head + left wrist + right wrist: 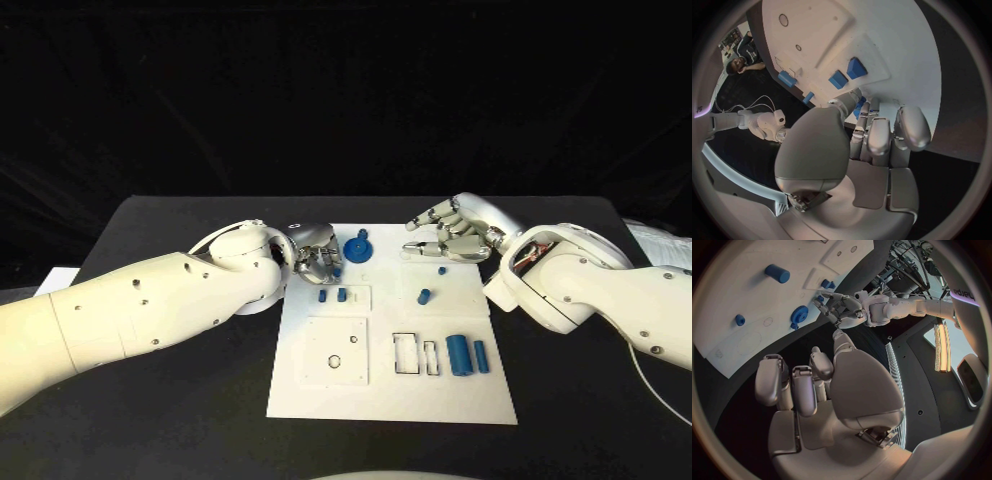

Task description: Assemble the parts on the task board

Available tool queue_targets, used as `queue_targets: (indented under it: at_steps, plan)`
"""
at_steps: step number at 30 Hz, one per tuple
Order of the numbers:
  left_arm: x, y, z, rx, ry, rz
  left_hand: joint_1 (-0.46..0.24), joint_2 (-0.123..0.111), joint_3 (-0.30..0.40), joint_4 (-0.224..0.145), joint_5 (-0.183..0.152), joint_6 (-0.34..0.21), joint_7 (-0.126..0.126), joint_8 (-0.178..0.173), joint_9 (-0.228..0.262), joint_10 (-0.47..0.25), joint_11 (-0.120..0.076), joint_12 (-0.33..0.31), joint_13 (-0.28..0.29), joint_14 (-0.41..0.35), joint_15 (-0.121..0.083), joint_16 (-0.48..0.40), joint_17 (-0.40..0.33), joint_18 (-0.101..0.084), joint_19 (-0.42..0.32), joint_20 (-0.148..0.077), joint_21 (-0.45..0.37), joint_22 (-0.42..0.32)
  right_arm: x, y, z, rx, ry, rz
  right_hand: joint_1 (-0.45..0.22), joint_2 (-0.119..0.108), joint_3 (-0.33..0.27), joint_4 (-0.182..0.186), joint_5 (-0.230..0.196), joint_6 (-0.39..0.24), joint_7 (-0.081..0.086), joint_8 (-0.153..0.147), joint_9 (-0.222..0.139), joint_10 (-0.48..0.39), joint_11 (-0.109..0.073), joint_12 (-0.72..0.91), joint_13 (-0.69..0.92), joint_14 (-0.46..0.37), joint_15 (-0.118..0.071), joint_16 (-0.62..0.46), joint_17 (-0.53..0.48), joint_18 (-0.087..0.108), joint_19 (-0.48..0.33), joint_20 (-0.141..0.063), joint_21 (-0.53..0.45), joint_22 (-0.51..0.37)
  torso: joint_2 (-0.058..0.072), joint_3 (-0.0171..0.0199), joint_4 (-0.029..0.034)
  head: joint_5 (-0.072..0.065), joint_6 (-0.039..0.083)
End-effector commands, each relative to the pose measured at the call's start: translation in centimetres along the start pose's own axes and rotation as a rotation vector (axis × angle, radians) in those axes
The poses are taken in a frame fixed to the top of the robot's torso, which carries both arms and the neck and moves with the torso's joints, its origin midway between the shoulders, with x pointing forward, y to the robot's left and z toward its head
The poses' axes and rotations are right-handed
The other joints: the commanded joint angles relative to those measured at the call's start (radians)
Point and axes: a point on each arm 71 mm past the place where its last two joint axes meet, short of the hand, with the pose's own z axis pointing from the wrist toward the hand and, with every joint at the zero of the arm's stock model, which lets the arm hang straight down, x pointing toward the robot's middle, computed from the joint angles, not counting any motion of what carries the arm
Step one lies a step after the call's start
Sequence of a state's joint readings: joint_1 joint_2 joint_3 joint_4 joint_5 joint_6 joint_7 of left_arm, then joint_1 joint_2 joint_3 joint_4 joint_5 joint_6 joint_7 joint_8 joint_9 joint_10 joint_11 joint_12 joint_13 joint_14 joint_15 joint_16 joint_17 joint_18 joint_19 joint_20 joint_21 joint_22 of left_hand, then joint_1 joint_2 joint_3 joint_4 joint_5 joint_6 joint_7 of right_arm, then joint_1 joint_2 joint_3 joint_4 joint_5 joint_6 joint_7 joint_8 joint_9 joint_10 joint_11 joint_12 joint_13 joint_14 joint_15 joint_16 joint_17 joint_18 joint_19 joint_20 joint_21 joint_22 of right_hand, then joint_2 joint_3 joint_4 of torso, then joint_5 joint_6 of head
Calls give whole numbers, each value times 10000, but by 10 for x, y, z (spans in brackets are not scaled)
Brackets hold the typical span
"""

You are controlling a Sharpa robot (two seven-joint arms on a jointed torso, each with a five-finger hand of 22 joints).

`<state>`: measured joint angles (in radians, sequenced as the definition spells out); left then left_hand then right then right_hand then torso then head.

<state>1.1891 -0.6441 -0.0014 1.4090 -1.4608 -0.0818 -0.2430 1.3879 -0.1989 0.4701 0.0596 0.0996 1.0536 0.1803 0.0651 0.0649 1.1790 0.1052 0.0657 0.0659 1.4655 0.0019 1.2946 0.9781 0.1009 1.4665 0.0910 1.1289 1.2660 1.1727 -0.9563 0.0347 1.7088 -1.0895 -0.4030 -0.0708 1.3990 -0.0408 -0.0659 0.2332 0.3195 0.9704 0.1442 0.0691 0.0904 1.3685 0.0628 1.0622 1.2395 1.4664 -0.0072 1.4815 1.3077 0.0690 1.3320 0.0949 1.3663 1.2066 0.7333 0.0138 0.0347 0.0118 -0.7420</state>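
The black table [173, 400] spreads under me, and on its middle lies the white task board [389, 395], a long plate running away from my body. My left arm [130, 310] comes in over the table's near left side and my right arm [606, 290] over the right, both reaching toward the board's far end. My left hand [312, 258] sits at the board's far left edge, fingers curled downward with their tips close to a small blue part [336, 268]; from the left wrist view I see blue between my fingertips [859, 107], but I cannot tell whether I truly have it pinched or only touch it. My right hand [450, 235] hovers at the board's far right corner, fingers loosely bent and apart with nothing in them; the right wrist view shows the palm [861, 385] bare. On the board's near right, the biggest blue piece, a cylinder [457, 355], lies beside a slimmer blue bar [480, 354], just right of two narrow rectangular slots [408, 353]. A raised square panel [338, 354] with holes sits on the near left. Toward the far end, a blue gear [359, 246] stands between my two hands. Two small blue blocks [332, 295] sit on a raised rectangle on the left, and a small blue peg [424, 296] stands near the middle right, with a tiny blue knob [440, 270] just beyond it.
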Motion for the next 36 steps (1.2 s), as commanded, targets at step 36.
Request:
queue_targets:
  at_steps: [36]
  plan:
    - [-23,49,-43,81,-2633,-12198,279,731,-6,-158,237,45,-48,352,79,-363,-23,502,45,-1388,81,-1845,-3586,825,-1927,188,-5617,-3613,-5,-31,-4,543,1283,-5559,2158,-230,1467,-17,-972,954,-55,-25,36,-2678,176,-9472,-9249,515,95,-918,-86,249,-359,137,-471,-563,-14,-19,-10,-303,182]
